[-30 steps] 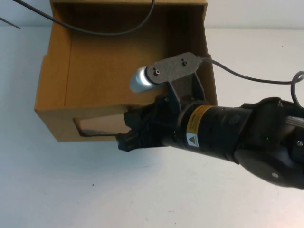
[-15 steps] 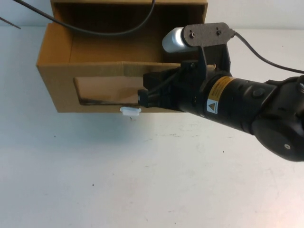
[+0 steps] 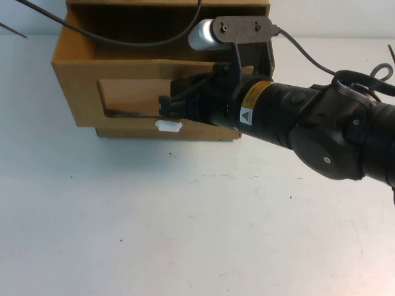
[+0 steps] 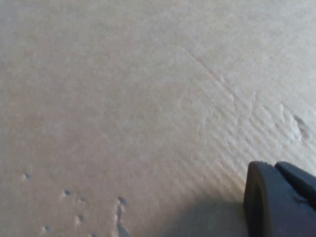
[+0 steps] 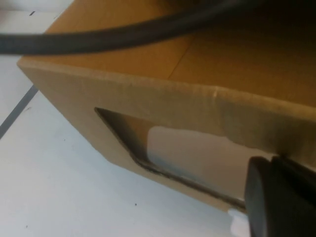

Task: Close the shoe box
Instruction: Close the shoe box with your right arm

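The shoe box (image 3: 80,92) is brown cardboard with a clear window (image 3: 126,98) in its drawer front and a small white pull tab (image 3: 168,126) below it. The drawer stands a short way out of its outer sleeve (image 3: 166,15); a strip of open inside shows behind the front. My right gripper (image 3: 168,108) is shut and presses on the drawer front at the window's right end, just above the tab. The right wrist view shows the front (image 5: 148,98), window (image 5: 187,153), tab (image 5: 237,222) and right gripper (image 5: 279,197). My left gripper (image 4: 279,202) is shut, close against plain cardboard (image 4: 123,98); it is hidden in the high view.
The box stands at the far edge of a white table (image 3: 185,222). Black cables (image 3: 123,42) run over the box top. The right arm's thick black body (image 3: 321,129) spans the right side.
The drawer front has slid back into the sleeve, from far out to almost in. My right gripper has moved away from me with it, staying against the front.
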`<control>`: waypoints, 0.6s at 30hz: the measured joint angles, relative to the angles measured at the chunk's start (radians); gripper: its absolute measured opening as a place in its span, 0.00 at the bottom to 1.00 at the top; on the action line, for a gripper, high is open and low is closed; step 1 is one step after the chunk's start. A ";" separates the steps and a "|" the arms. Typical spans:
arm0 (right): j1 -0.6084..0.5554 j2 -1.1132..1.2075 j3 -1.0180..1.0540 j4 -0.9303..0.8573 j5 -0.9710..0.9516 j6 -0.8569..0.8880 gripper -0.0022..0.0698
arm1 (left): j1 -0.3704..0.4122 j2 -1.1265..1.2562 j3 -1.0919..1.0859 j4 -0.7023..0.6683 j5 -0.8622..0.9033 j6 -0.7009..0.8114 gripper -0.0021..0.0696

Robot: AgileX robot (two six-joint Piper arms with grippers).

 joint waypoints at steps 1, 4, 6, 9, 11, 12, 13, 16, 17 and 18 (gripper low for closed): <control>0.000 0.008 -0.010 0.000 0.000 0.000 0.01 | 0.000 0.000 0.000 0.000 0.000 0.000 0.02; -0.007 0.026 -0.040 -0.004 0.000 0.000 0.01 | 0.000 0.000 0.000 0.000 0.002 0.000 0.02; -0.011 0.041 -0.062 -0.009 -0.001 0.000 0.01 | 0.000 0.000 0.000 0.000 0.002 -0.002 0.02; -0.025 0.063 -0.099 -0.018 0.000 0.000 0.02 | 0.000 0.000 0.000 0.000 0.004 -0.002 0.02; -0.031 0.082 -0.121 -0.020 0.008 0.000 0.02 | 0.000 0.000 0.000 0.000 0.004 -0.002 0.02; -0.033 0.089 -0.131 -0.020 0.010 0.000 0.01 | 0.000 0.000 0.000 0.000 0.004 -0.002 0.02; -0.038 0.099 -0.142 -0.020 0.015 0.000 0.01 | 0.000 0.000 0.000 0.000 0.004 -0.002 0.02; -0.040 0.117 -0.165 -0.021 0.034 0.000 0.01 | 0.000 0.000 0.000 0.000 0.005 -0.002 0.02; -0.040 0.119 -0.168 -0.021 0.046 0.000 0.01 | 0.000 0.000 0.000 0.000 0.006 -0.002 0.02; -0.040 0.119 -0.172 -0.021 0.067 0.000 0.01 | 0.000 0.000 0.000 0.000 0.007 -0.002 0.02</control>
